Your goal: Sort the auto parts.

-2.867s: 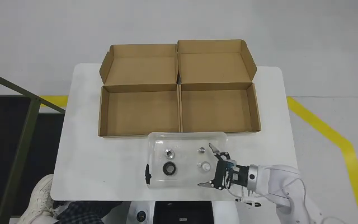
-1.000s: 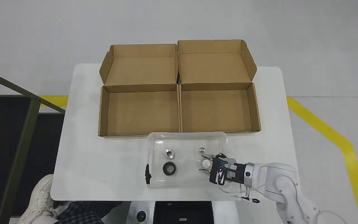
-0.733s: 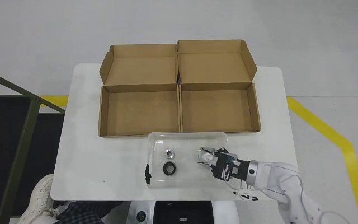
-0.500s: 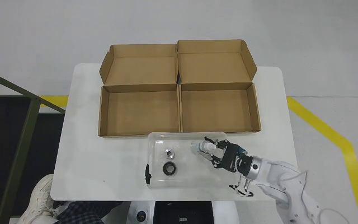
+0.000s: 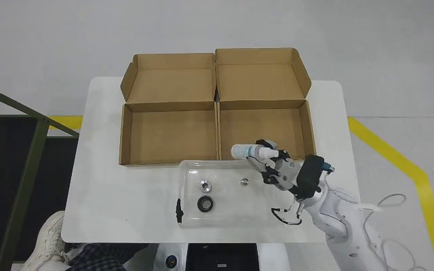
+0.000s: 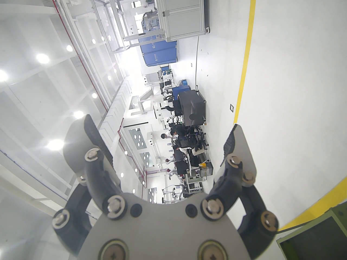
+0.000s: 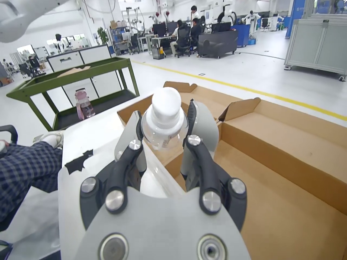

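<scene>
The right claw (image 7: 164, 129) pinches one small bottle (image 7: 166, 109) beside two cardboard boxes (image 5: 264, 132); three parts (image 5: 206, 203) lie in one clear tray (image 5: 186, 171). The left claw (image 6: 160, 133) is spread.

Small clear bottle (image 7: 164, 124): lower body sticking out past the right gripper (image 7: 164, 119) fingers. Beside the gripper, in the clear tray (image 5: 184, 177), a dark ring (image 5: 205, 202) and two silvery pieces (image 5: 203, 184) are too small to identify. The tray corner under the gripper is covered.
</scene>
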You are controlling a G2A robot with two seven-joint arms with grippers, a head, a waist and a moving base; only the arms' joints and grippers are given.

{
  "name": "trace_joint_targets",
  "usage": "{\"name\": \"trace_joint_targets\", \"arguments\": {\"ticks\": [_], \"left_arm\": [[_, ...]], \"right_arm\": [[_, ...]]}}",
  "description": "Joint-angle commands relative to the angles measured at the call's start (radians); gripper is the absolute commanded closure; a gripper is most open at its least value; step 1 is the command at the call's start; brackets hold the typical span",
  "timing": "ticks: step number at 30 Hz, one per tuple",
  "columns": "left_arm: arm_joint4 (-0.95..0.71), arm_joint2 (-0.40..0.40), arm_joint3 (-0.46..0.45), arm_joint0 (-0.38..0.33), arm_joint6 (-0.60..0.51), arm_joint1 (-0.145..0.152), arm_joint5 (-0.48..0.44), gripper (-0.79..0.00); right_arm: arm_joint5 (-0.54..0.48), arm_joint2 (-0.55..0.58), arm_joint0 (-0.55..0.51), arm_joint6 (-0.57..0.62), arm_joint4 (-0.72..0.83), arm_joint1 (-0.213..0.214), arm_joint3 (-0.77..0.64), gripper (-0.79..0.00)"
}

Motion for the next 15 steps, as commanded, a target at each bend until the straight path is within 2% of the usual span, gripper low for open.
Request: {"name": "trace_joint_targets", "arguments": {"ticks": [1,15], "left_arm": [[0.0,0.0,0.0,0.0,0.0,0.0,0.0,-0.785],[0.0,0.0,0.0,0.0,0.0,0.0,0.0,-0.785]], "right_arm": [[0.015,-0.006,0.013,-0.018,0.021,-0.003,-0.005,0.0],[0.038,0.001,0.083,-0.122,0.086,-0.016,-0.062,0.0]]}}
